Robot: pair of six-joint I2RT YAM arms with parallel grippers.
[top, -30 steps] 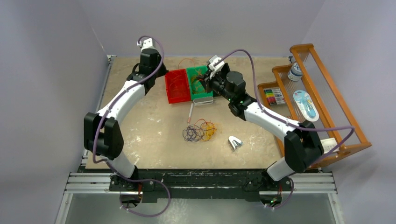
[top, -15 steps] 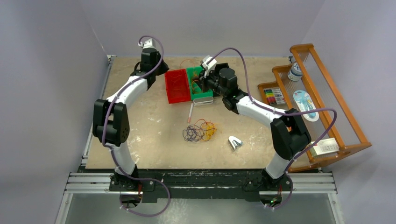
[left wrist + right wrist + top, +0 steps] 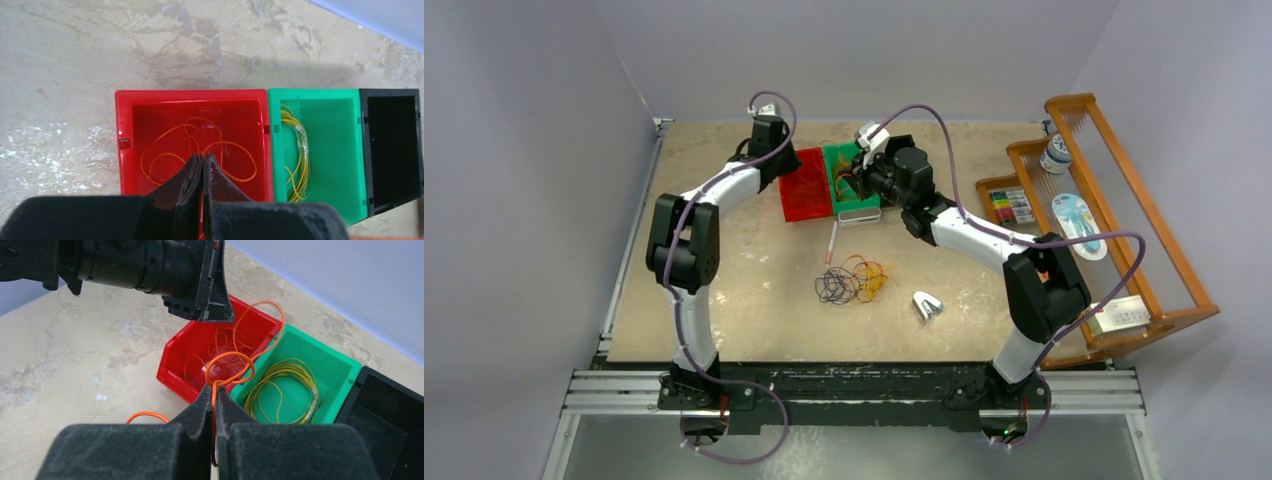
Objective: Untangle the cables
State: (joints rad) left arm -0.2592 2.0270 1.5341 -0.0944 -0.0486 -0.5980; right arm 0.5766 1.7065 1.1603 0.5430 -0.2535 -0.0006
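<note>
Two jaws shut, one catch.
Right jaws pinch orange cable point(image 3: 233, 354), red bin point(image 3: 175, 380) at twelve o'clock; left jaws empty.

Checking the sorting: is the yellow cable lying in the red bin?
No, the yellow cable lies coiled in the green bin, while the red bin holds orange cable.

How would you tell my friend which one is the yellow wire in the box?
At the far side of the table three boxes stand in a row: a red bin, a green bin and a black bin. The yellow cable lies coiled in the middle, green one. The red bin holds an orange cable instead.
</note>
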